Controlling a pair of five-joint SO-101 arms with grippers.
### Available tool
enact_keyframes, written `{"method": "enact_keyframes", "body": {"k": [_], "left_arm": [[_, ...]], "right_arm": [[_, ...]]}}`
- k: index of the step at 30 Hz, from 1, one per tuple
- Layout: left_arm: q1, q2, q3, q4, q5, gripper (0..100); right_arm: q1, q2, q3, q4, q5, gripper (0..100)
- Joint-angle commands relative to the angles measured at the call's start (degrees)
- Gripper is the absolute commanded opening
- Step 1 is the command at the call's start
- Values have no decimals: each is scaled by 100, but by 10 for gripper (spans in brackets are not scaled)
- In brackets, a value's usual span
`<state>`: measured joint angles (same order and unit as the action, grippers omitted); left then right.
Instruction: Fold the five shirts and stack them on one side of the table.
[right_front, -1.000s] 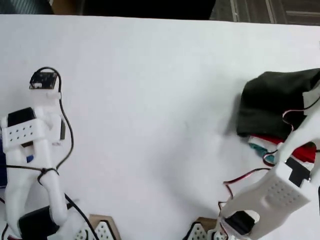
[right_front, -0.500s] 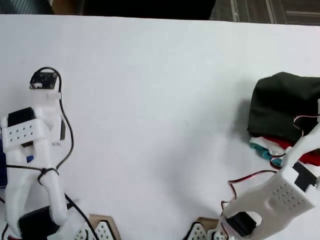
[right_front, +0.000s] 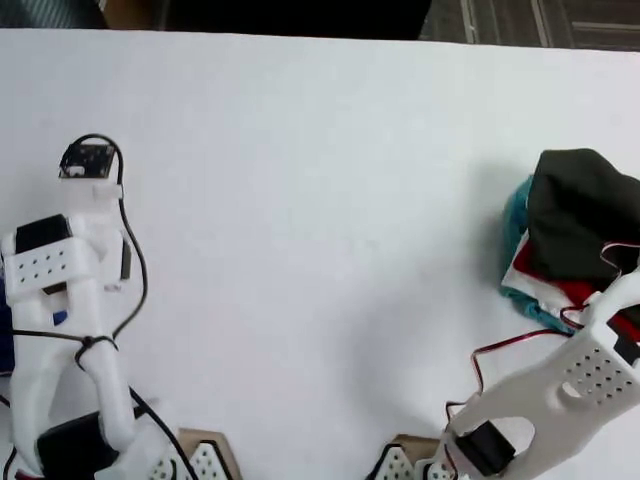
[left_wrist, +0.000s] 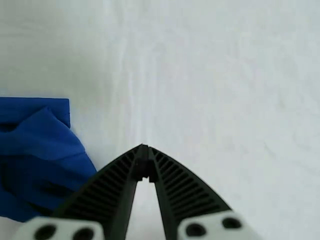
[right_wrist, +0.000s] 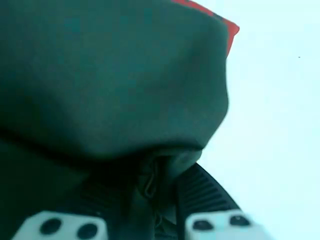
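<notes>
A dark green shirt (right_front: 580, 210) lies bunched on top of a stack of teal, white and red shirts (right_front: 522, 270) at the table's right edge. My right arm (right_front: 560, 390) comes up from the front right to that stack. In the right wrist view my right gripper (right_wrist: 161, 186) is shut on a fold of the dark green shirt (right_wrist: 110, 80), with a red edge (right_wrist: 231, 31) showing beyond it. My left gripper (left_wrist: 144, 156) is shut with nothing in it, just above the table beside a crumpled blue shirt (left_wrist: 37, 150). A sliver of the blue shirt (right_front: 4, 330) shows by the left arm (right_front: 55, 290).
The white table (right_front: 300, 200) stretches bare between the two arms. Red and black cables (right_front: 490, 355) hang along the right arm. Both arm bases (right_front: 400, 460) stand at the front edge. The table's far edge meets a dark floor.
My right arm has drawn back to the right, dragging the dark green shirt that way and bunching it; the teal shirt now shows at the stack's left side. The left arm has not moved.
</notes>
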<state>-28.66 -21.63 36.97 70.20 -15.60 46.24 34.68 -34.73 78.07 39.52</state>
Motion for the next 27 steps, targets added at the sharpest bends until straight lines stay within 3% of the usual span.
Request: {"method": "enact_keyframes", "body": {"k": [1, 5, 13, 15, 19, 27], "left_arm": [[-35, -220, -22, -79, -9, 28], [-35, -220, -22, -79, -9, 28], [-26, -220, -22, -79, 0, 28], [-26, -220, -22, -79, 0, 28], [-26, -220, -22, -79, 0, 28], [-26, -220, -22, -62, -18, 28]], "right_arm": [[31, -189, -352, 101, -26, 80], [31, -505, -624, 347, -35, 183], [-66, -1402, -1327, 391, -1108, 183], [-215, -1446, -1257, 558, -1108, 163], [-558, -1437, -1011, 866, -1073, 21], [-611, -963, -527, -295, -1064, 41]]}}
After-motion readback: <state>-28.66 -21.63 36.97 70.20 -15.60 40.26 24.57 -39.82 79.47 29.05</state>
